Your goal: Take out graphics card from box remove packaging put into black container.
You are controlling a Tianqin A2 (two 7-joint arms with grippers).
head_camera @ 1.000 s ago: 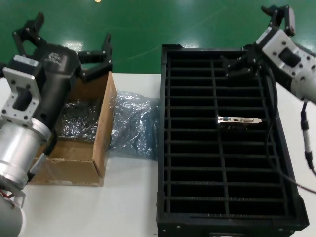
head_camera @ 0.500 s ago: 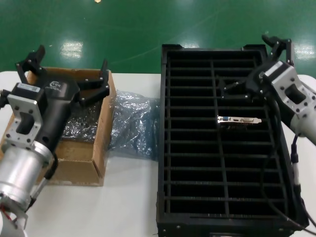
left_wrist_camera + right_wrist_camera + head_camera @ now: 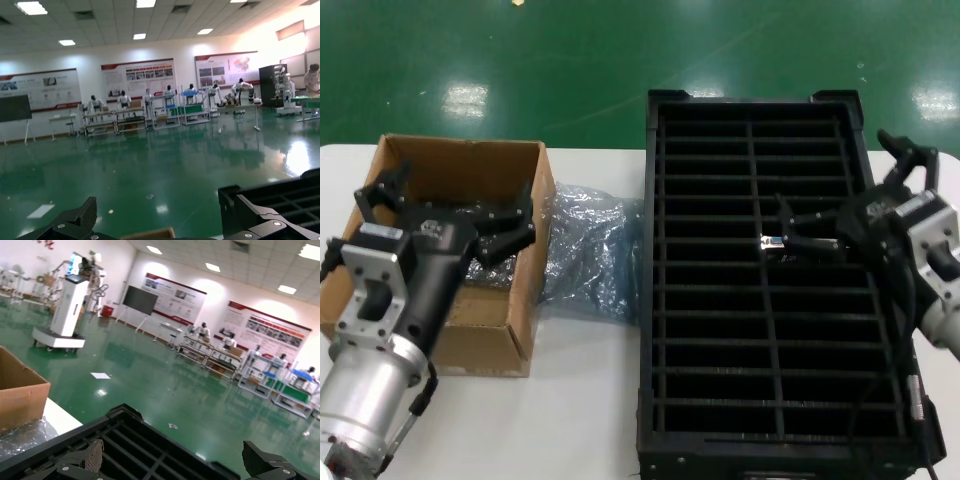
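Graphics card [image 3: 798, 243] stands in a middle slot of the black container [image 3: 655, 300], so the right gripper, fingers spread over the card, should descend slowly while the left gripper, fingers also released, is over the box.

Place: a large robotics hall or demonstration lab.
Floor: a glossy green floor [image 3: 150, 165] is seen, with ceiling lights mirrored in it.
Ceiling: recessed panel lights [image 3: 31, 7] are set in rows.
Walls: red-topped information boards [image 3: 137, 80] are hung along the white wall.
Furnishings: shelving racks [image 3: 195, 107] are lined up, with white humanoid robots [image 3: 93, 104] stood among them.
Equipment: a tall white machine [image 3: 67, 307] is parked on the floor.
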